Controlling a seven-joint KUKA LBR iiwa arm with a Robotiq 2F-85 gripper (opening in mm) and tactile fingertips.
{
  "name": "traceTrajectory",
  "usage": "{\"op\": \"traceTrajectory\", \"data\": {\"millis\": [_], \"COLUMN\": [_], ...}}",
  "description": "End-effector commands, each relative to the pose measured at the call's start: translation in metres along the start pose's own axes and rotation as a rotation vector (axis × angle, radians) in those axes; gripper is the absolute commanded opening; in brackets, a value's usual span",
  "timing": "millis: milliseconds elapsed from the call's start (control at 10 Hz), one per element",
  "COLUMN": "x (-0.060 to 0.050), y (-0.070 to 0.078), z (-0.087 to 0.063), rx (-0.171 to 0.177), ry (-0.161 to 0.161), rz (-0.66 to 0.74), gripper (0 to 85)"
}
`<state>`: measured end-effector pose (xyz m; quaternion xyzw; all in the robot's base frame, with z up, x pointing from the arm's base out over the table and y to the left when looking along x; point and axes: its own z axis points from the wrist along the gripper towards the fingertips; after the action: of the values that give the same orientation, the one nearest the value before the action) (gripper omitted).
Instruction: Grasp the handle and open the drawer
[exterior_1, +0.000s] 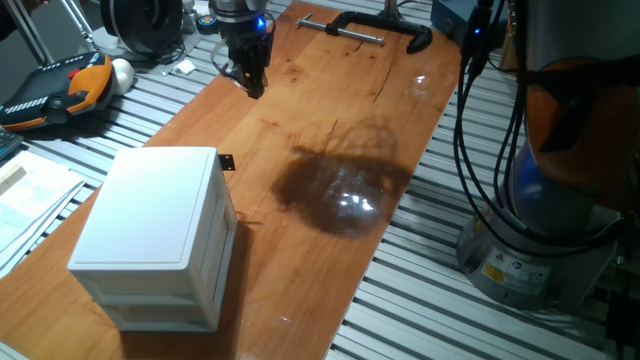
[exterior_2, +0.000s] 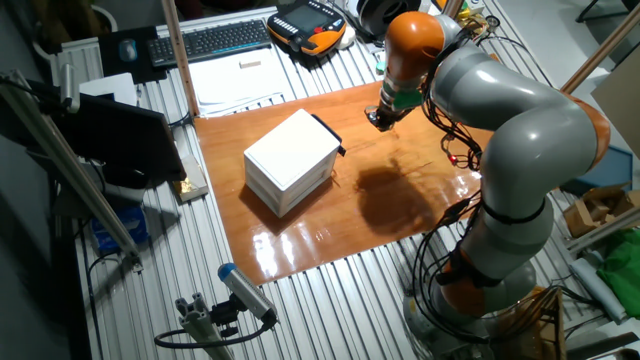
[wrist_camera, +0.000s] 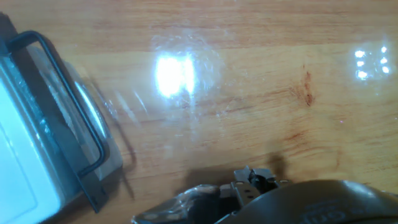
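A small white cabinet stands on the wooden board, and the drawer is its top layer. The handle is a tiny black tab at the cabinet's far upper corner. In the other fixed view the handle runs along the cabinet's edge that faces the arm. The hand view shows the handle as a thin black bar in front of the white drawer at the left. My gripper hangs over the board, well away from the handle, holding nothing. Its fingers are closed.
A large black clamp lies at the board's far end. An orange-and-black pendant and a keyboard sit on the slatted table beside the board. The arm's base and cables stand to the right.
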<state>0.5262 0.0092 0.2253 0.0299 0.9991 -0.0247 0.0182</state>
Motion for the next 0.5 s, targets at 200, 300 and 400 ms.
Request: {"op": "traceTrajectory", "data": {"millis": [200,300,400], "x": [-0.0045,-0.0065,-0.009], "y": [0.001,0.0005,-0.0004], "z": [0.0051,0.0078,0.0104], "rx": [-0.01,-0.01,-0.005], "ry": [0.026,0.026,0.021], "rz": [0.05,0.065,0.082], "gripper": [1.0,1.3,1.0]}}
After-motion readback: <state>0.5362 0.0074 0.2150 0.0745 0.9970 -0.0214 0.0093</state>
